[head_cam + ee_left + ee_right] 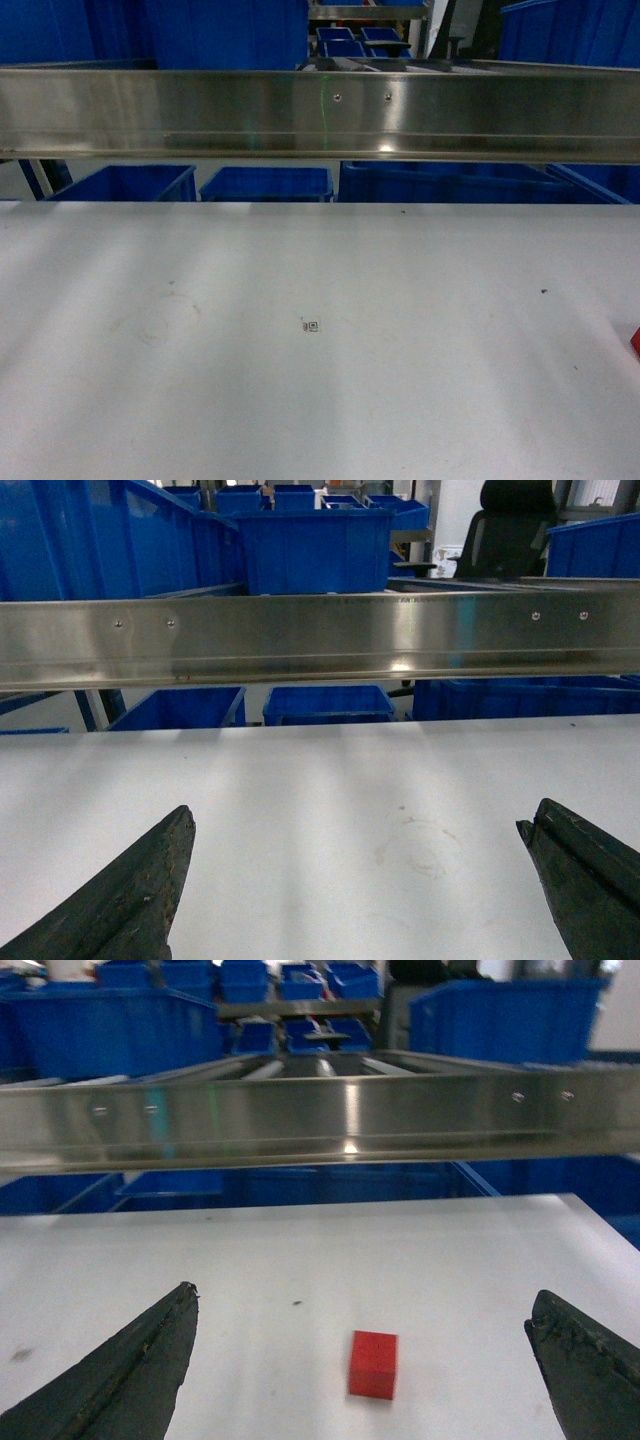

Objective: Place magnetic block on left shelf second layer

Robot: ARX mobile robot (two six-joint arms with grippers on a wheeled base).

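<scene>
My right gripper (365,1360) hangs over the white table (300,1260) with its two dark fingers (130,1370) spread wide and nothing between them but the block (374,1364). That small red cube sits flat on the table, between and ahead of my fingertips, touching neither. My left gripper (360,885) is spread just as wide over a bare stretch of the table, near a faint ring-shaped stain (425,842). From the head view only a red sliver of the block shows at the right edge, on the table. A steel rail (320,115) runs across every view above the table's far edge. Past it stand blue bins (315,545) and the roller tracks (300,1065) of a rack.
</scene>
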